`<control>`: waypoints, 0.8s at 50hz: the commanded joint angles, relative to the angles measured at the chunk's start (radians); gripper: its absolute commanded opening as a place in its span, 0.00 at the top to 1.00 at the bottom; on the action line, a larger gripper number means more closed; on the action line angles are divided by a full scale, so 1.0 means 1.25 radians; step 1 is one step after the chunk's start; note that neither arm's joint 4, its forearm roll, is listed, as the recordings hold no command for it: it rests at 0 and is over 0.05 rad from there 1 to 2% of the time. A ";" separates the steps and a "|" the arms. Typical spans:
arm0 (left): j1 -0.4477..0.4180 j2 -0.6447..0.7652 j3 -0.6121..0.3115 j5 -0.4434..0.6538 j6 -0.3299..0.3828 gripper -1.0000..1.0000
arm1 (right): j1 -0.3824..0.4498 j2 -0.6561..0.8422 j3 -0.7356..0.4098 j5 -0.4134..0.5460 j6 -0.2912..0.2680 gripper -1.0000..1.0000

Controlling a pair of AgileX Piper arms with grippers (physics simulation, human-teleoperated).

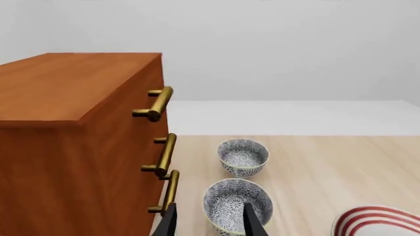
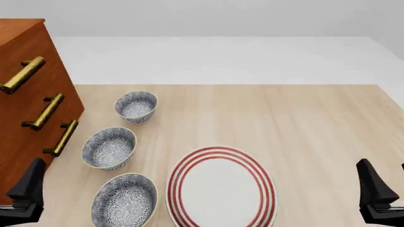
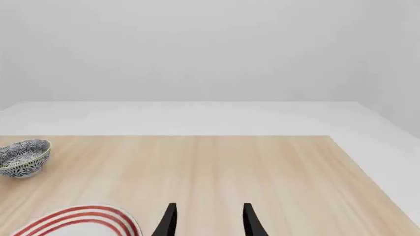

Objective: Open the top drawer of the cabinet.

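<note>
The left pincer (image 1: 208, 221) is hanging open and empty, right beside the cabinet (image 2: 25, 94). It should be closing squarely around the top drawer (image 2: 19, 56)'s handle (image 2: 22, 74), then pulling straight outward. The right pincer (image 3: 208, 219) is idling open, empty.

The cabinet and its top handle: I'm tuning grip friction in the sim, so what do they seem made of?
The cabinet looks like reddish-brown wood with a smooth satin finish; faint grain streaks show on its top and side. The top drawer's handle looks like brass or similar yellow metal, polished, with bright highlights along the bar. Being renders, both are only apparent.
</note>
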 commanded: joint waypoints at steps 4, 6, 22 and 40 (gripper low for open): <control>0.034 0.006 -0.024 -0.015 0.024 0.00 | 0.000 0.000 0.000 0.000 0.000 0.00; 0.034 0.001 -0.037 -0.009 0.034 0.00 | 0.000 0.000 0.000 0.000 0.000 0.00; 0.063 -0.012 -0.074 -0.024 0.157 0.00 | 0.000 0.000 0.000 0.000 0.000 0.00; 0.071 -0.012 -0.049 -0.122 0.323 0.00 | 0.000 0.000 -0.001 0.000 0.000 0.00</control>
